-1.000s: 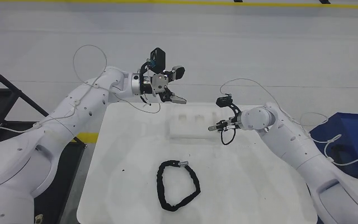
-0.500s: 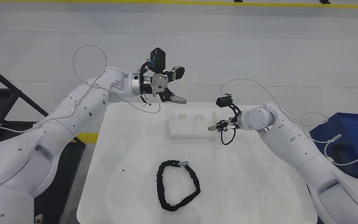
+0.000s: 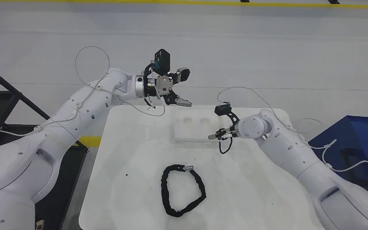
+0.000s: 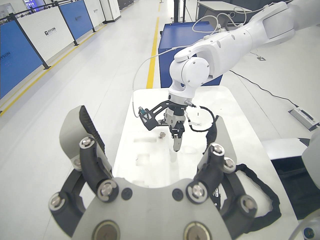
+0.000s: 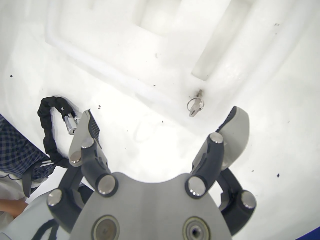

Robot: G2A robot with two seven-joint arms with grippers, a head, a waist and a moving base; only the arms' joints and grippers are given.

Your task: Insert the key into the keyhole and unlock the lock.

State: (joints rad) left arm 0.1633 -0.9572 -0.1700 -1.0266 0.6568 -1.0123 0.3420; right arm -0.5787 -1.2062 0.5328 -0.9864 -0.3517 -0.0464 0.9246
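Key [image 5: 195,105] lay on the white foam tray [image 3: 190,133] at the far middle of the tabletop [image 3: 276,190], just beside the right hand [image 5: 161,114], which was spread and empty. The black chain lock [image 3: 183,190] lay nearer, well apart. The left hand [image 3: 185,87] hovered spread at the tabletop's far left edge.

Layout: white rectangular table [image 3: 276,195] carries a white foam tray [image 3: 195,131] with moulded recesses, mid-width, toward the far edge. The black fabric-sleeved chain lock [image 3: 183,191] lies on the table in front of the foam tray, well apart from it. Its metal cylinder end [image 3: 187,168] is the part nearest the tray. The small metal key [image 5: 195,104] on a ring lies at the tray's front rim near the right end, just off the end of a long recess. The right gripper [image 3: 213,136] sits over that front-right corner, with the key just ahead of it. The left gripper [image 3: 186,88] sits by the table's far edge, behind the tray's left half.
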